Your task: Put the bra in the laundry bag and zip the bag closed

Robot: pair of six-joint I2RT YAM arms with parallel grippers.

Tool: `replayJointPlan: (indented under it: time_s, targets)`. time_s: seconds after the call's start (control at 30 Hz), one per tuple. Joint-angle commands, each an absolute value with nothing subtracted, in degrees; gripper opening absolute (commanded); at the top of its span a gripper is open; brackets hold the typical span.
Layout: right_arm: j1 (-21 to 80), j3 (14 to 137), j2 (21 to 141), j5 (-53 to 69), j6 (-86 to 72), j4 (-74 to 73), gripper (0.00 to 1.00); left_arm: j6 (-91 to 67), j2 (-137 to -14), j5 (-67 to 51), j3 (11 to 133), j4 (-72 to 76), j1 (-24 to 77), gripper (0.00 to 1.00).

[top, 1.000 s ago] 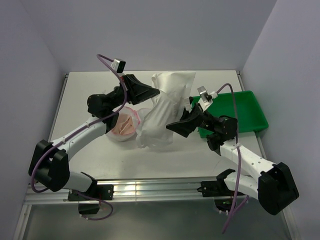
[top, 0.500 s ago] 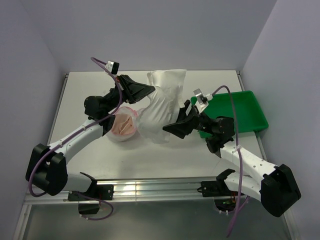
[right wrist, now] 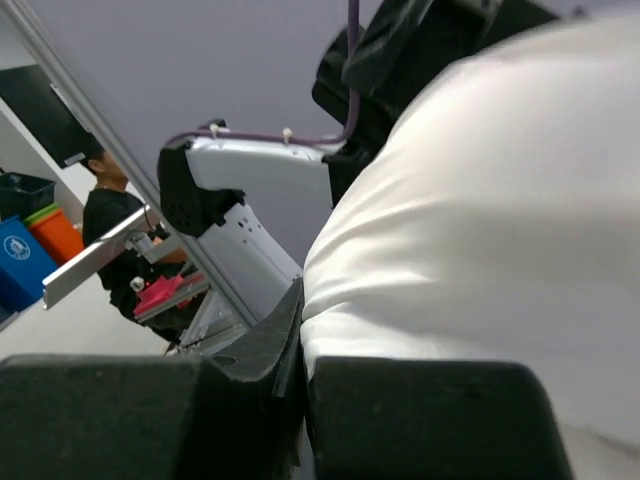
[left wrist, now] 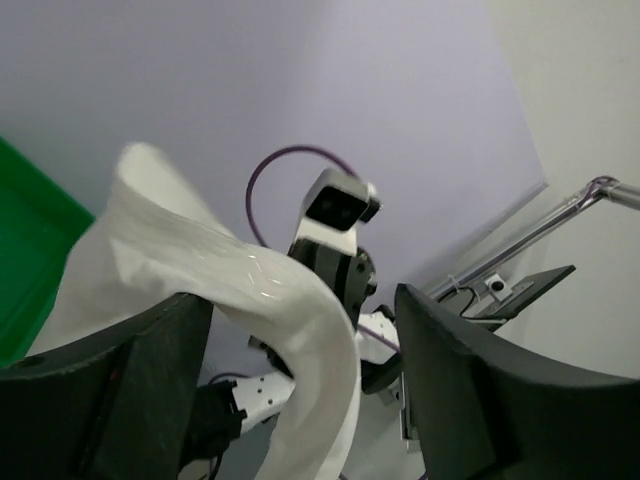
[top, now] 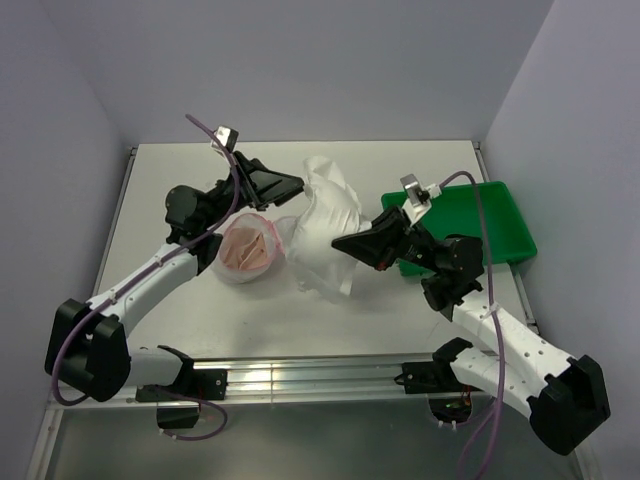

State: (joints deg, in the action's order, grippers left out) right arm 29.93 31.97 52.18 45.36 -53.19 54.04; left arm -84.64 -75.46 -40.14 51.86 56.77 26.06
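The right gripper [top: 343,243] is clamped on a fold of the white bag [top: 325,225]. The bag bunches between it and the left gripper [top: 290,187], whose jaws stand apart around the cloth. The pink bra [top: 247,248] shows inside the bag's pink-rimmed mouth, near the left gripper.

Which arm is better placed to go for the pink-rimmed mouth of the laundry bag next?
Probably the left. The left gripper is open and free, close to the mouth where the bra shows, while the right gripper is shut on the laundry bag fabric and can steady it.
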Motion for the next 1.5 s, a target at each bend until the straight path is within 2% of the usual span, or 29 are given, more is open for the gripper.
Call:
replayJointPlan:
  time_s: [0.0,0.17,0.33,0.47,0.57,0.67,0.7,0.73,0.77,0.83,0.9,1.03,1.13,1.17,1.23,1.27,1.37,1.47]
  targets:
    - [28.0,36.7,51.1,44.9,-57.1,52.0,0.00,-79.3,-71.5,-45.9,49.9,52.7,25.8,0.81]
    - [24.3,38.3,54.0,47.6,-59.6,51.9,0.00,-75.1,-66.6,-48.7,47.4,48.3,25.8,0.87]
    - [24.3,40.8,57.7,51.2,-58.3,48.5,0.00,-69.8,-64.3,-49.7,48.4,42.1,25.7,0.84]
    - [24.9,44.0,58.4,53.0,-52.1,38.1,0.00,-64.8,-64.2,-48.4,50.8,35.3,25.8,0.82]
    - [25.4,46.0,57.7,53.0,-46.6,29.9,0.00,-62.8,-65.1,-48.0,51.1,33.0,25.8,0.68]
    - [25.4,46.3,56.7,52.7,-44.3,27.1,0.00,-62.6,-65.9,-47.9,50.9,33.3,25.9,0.60]
    - [25.4,46.7,56.7,53.2,-43.9,26.5,0.00,-62.5,-65.9,-47.1,50.8,33.4,26.0,0.46]
    - [25.4,46.8,56.7,53.5,-43.4,25.0,0.00,-62.3,-65.7,-46.6,50.6,33.4,26.0,0.37]
    - [25.4,47.3,56.3,53.6,-41.9,23.9,0.00,-61.8,-65.3,-45.9,50.3,33.1,25.9,0.20]
    - [25.3,48.0,55.8,53.1,-39.5,19.3,0.00,-61.1,-63.9,-44.1,49.8,32.9,26.0,0.06]
    - [25.4,48.6,55.0,51.8,-36.7,17.2,0.00,-60.2,-62.8,-42.8,49.0,32.9,26.0,0.00]
    - [25.4,49.0,55.1,52.5,-34.9,15.2,0.00,-59.5,-60.2,-40.9,48.4,34.1,26.0,0.00]
    - [25.4,50.8,53.4,51.3,-29.2,8.7,0.22,-58.3,-58.6,-40.5,48.1,34.5,26.3,0.00]
    - [25.4,51.2,52.7,50.7,-27.8,6.8,0.40,-57.6,-58.3,-40.3,48.1,34.5,26.4,0.00]
    - [25.4,52.7,50.6,48.7,-22.3,0.4,0.59,-56.9,-57.7,-40.8,48.5,34.0,26.5,0.00]
    - [25.3,53.0,49.5,47.0,-20.7,-2.5,0.72,-56.3,-57.7,-41.1,48.8,33.6,26.5,0.00]
    - [25.3,52.5,44.3,39.2,-15.2,-9.5,0.86,-54.5,-58.2,-42.3,50.4,31.5,27.0,0.00]
    - [25.2,51.6,38.3,32.6,-12.4,-12.1,0.91,-50.8,-58.5,-42.5,52.5,28.1,28.4,0.00]
